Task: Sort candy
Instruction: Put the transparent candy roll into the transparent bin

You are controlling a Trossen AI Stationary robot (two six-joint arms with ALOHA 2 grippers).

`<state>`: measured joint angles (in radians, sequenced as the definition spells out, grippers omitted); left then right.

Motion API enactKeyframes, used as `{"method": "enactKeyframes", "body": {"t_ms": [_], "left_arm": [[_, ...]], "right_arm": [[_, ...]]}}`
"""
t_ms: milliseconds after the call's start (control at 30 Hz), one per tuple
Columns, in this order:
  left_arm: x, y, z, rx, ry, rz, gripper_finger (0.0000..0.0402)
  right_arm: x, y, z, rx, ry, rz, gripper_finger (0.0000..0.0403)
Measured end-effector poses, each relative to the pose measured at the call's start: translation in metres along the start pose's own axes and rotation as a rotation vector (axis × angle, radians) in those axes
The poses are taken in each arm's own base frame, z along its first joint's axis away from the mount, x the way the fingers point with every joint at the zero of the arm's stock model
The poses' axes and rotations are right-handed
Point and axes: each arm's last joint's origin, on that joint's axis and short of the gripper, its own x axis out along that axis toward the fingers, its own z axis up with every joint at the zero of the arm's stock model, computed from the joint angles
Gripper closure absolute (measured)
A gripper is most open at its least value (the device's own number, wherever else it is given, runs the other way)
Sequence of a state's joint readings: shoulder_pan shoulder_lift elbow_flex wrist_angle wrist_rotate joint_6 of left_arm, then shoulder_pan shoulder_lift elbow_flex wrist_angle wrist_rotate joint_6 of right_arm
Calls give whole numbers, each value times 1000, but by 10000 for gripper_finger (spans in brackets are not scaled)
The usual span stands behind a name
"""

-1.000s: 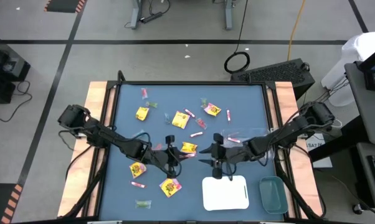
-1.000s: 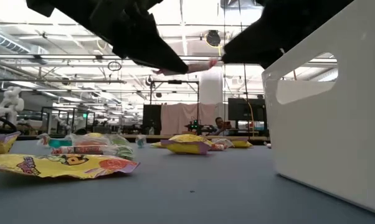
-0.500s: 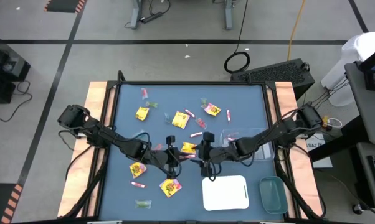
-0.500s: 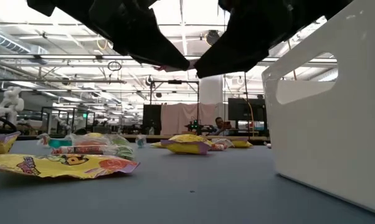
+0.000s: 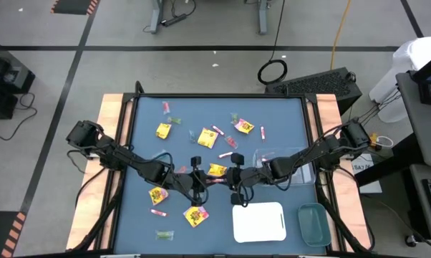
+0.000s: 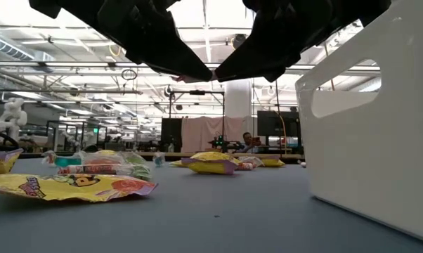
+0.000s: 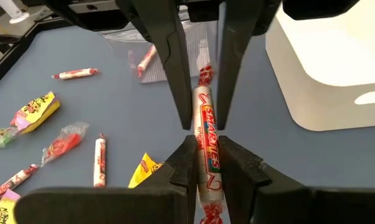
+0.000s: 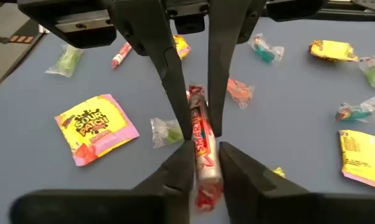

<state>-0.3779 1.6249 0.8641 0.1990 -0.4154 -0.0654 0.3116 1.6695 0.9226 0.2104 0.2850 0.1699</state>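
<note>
A pink-red candy stick [image 7: 206, 134], a wrapped roll with twisted ends, is held above the table's middle between both grippers. My left gripper [image 5: 205, 180] [image 7: 210, 163] is shut on it. My right gripper [image 5: 228, 179] [image 8: 206, 163] faces it tip to tip and has closed, with its fingers [image 7: 178, 93] on either side of the roll's other end. In the low view the two sets of fingertips meet well above the table. Yellow packets [image 5: 195, 215], more sticks [image 5: 158, 212] and green pieces [image 5: 163, 234] lie scattered on the blue table top. My left gripper pinches the candy stick between its two fingers on the half nearest its own wrist [image 7: 210, 155]. The fingers lie along the roll and come about level from the table's left. The roll is lifted clear, and its other end [image 7: 203, 78] sticks out toward my right gripper.
A white tray [image 5: 258, 222] and a green-tinted tray [image 5: 313, 222] stand at the near right. A clear tray [image 5: 273, 155] sits under my right arm. Loose candy covers the far and left parts of the table [image 5: 287, 115]. The white tray's wall [image 6: 366, 133] fills the low view's right.
My right gripper has moved toward the table's left, up to my left gripper, until its fingers have closed on the other end of the held stick. My left gripper and the stick have kept still.
</note>
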Motion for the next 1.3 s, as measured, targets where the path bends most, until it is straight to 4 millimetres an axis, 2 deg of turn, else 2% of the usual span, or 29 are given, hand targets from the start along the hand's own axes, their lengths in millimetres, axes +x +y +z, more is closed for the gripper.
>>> {"method": "enactKeyframes", "body": {"t_ms": [133,300,433,600,700,833,933,1033,1167,1300], "left_arm": [[0,0,0,2,3,-1,343],[0,0,0,-6,0,2,332],[-1,-2,1,-17,-15,0,301],[-11,-5,7,-42,-37,-9,242],[-25,-4,14,-83,-45,6,223],[-48,-1,23,-123,-59,-6,220],[-62,-2,19,-98,-32,12,220],[-68,-5,12,-79,-34,57,220],[-68,-5,-1,-59,-18,100,220],[-68,-6,-1,-67,-35,95,220]], "right_arm": [[0,0,0,0,4,3,377],[0,0,0,1,3,3,369],[-1,-1,0,4,4,3,358],[-8,-2,3,9,12,2,365],[-19,-2,7,14,29,3,366],[-37,2,10,-6,60,20,362],[-53,7,13,-34,72,44,362],[-74,13,19,-61,52,73,361],[-99,21,29,-94,-76,44,361],[-108,23,25,-96,-222,12,360]]}}
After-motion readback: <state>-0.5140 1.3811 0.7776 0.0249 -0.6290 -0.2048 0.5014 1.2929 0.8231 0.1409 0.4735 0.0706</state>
